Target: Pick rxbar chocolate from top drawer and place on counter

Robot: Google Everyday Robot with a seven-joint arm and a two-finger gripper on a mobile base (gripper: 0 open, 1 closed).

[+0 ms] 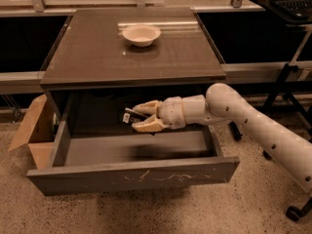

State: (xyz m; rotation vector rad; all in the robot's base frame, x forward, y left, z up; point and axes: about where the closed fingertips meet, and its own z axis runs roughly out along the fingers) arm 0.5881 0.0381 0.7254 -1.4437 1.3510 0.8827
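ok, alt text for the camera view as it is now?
The robot's gripper, reaching in from the right, holds the rxbar chocolate between its fingers above the floor of the open top drawer, just under the counter. A cream bowl sits on the counter; a cardboard box stands left of the drawer.

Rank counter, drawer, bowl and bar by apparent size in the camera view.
1. Tied: counter and drawer (drawer nearer, so unsure).
2. Then bowl.
3. Smallest: bar, held by the gripper above the drawer.
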